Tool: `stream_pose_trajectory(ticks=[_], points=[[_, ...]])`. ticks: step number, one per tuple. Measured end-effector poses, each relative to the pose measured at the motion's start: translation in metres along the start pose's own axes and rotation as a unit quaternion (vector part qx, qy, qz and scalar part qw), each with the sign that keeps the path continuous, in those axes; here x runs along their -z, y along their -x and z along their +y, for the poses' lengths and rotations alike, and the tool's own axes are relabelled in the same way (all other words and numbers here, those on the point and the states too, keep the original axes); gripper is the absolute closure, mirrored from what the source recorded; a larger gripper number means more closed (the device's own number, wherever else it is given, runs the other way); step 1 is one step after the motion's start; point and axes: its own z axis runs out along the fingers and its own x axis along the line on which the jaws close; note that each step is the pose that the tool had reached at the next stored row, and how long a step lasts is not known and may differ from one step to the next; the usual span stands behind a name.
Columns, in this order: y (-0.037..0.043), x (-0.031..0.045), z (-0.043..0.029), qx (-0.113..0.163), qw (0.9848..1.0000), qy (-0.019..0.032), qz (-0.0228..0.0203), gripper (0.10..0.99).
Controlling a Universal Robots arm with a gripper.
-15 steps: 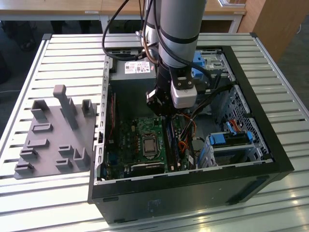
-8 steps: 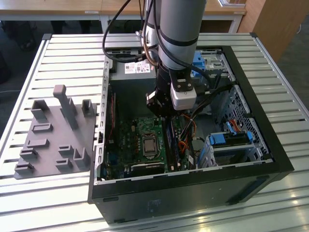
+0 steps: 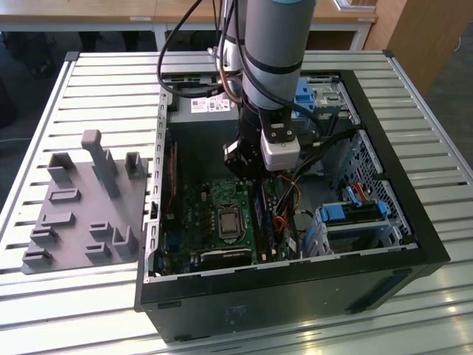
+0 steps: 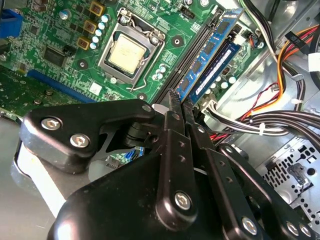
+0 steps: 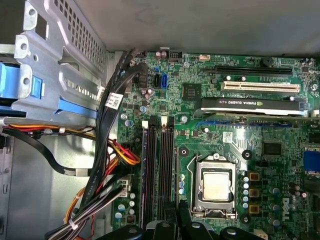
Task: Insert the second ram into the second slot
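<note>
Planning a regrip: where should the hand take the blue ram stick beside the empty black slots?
Probably its top long edge near the middle, pinched across the two flat faces, coming straight down from above: the ram stick stands on edge on the motherboard, another stick close alongside.

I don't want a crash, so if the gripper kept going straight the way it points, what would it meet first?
Probably the near end of the blue memory stick nearer the processor: the gripper points right at it in the second wrist view. Whether they touch is unclear.
</note>
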Motion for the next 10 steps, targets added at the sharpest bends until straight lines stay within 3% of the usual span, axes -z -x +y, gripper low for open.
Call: stream_pose_trajectory(ticks=[2,10], points=[[-0.0001,-0.0013,0.0000,0.000,1.0000,-0.0021,-0.0013,0.949],[0.0000,-0.0035,-0.0001,0.000,1.0000,-0.0025,-0.0013,0.949]])
